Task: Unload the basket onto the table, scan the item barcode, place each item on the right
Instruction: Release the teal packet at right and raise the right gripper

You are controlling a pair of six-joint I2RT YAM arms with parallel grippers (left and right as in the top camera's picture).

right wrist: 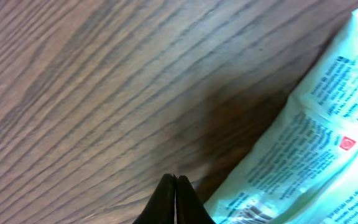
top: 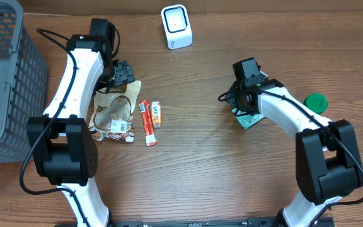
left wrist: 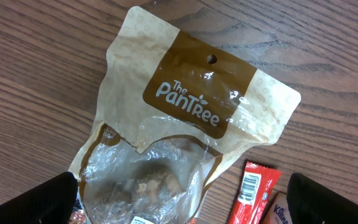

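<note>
Packet [right wrist: 309, 143], pale green, flat on table [top: 194, 170], well apart from white scanner [top: 176, 26]; right gripper [right wrist: 176, 198] closed tight just beside its edge, nothing visibly pinched, seemingly a missed grab; left gripper [left wrist: 182, 190] spread wide above snack pouch [left wrist: 191, 106], idle.

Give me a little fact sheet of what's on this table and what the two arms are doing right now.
scanner: white barcode scanner at the far side, nothing near it
left fingers: open wide, over The PanTree snack pouch
right fingers: shut, tips beside the edge of the pale green packet; cannot tell if they pinch it
beside the pouch: red bar, small orange packet
elsewhere: green lid on the right, grey basket on the left
</note>
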